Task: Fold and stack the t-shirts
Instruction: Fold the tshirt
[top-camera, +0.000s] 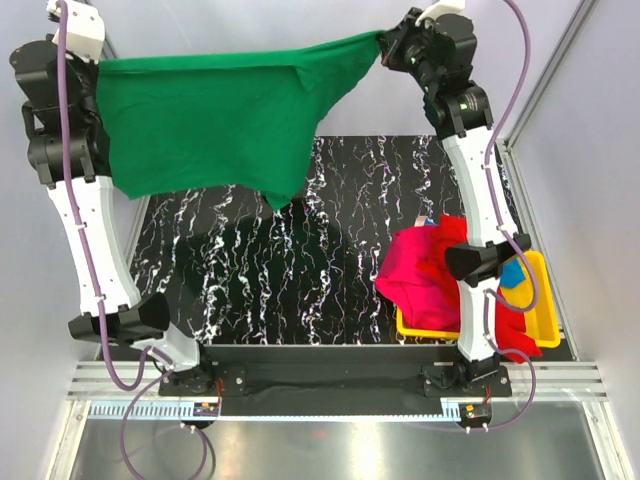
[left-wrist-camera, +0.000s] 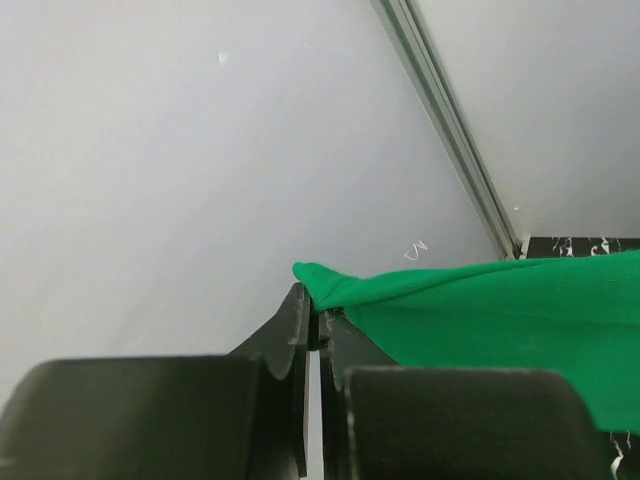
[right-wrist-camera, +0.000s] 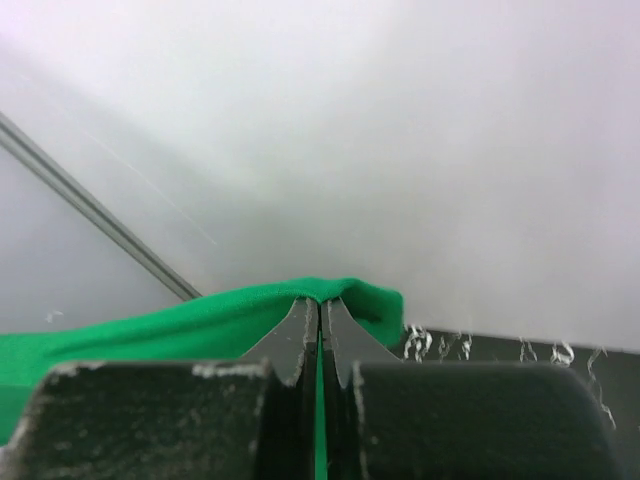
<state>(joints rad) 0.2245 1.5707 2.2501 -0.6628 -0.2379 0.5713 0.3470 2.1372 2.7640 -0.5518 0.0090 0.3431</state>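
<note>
Left claw is clenched on one top corner of the green t-shirt, its tips pressed together with a nub of cloth poking above them. Right claw is clamped the same way on the opposite corner, with a fold of cloth wrapped over its tips. The shirt hangs stretched between them above the black marbled bench. Its upper edge is taut and its lower edge sags to a point near the middle. The bench's surface shows from the left arm across to a yellow tray at the right near edge. A magenta t-shirt spills over the tray's left rim. A red t-shirt and a blue t-shirt lie partly hidden behind the right arm.
</note>
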